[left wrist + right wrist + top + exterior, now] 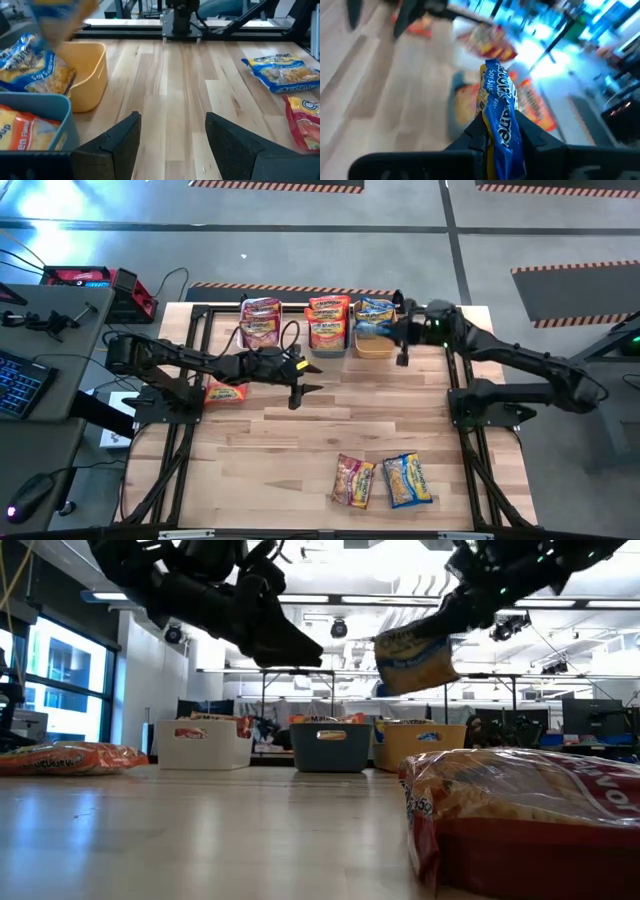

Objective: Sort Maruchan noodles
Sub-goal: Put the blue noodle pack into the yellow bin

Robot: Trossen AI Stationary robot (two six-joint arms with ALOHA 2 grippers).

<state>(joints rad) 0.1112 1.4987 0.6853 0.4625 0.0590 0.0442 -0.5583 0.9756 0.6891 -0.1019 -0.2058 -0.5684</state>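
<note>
Right up against the low camera sits a pink-red Maruchan packet (530, 820), lying flat near the desk's front edge with a blue-and-yellow packet (407, 480) just beside it; both look unsorted as yet. One more orange packet (226, 391) lies by the desk's left edge, under the left arm.

Along the back edge stand three bins in a row, and the colours tell the plan: the white bin (260, 323) holds pink-red packets, the teal bin (329, 325) holds orange ones, the orange bin (374, 330) holds blue-and-yellow ones. One kind per bin, by the look of it.

Now the right gripper (402, 332): it hangs over the orange bin at the back, fingers pinched tight on a blue-and-yellow noodle packet (500, 120), which dangles edge-down from the grip. The low view shows that packet hanging well clear above the bins, so it's carried, not yet dropped. Held by one edge like this, it should fall straight into the bin once the fingers part, I'd say.

The left gripper (297, 388) hovers above bare desk near the middle, jaws about half open and holding nothing, touching nothing. Its wrist view looks across towards the two packets at the front, so my guess is one of those is its next pick.
</note>
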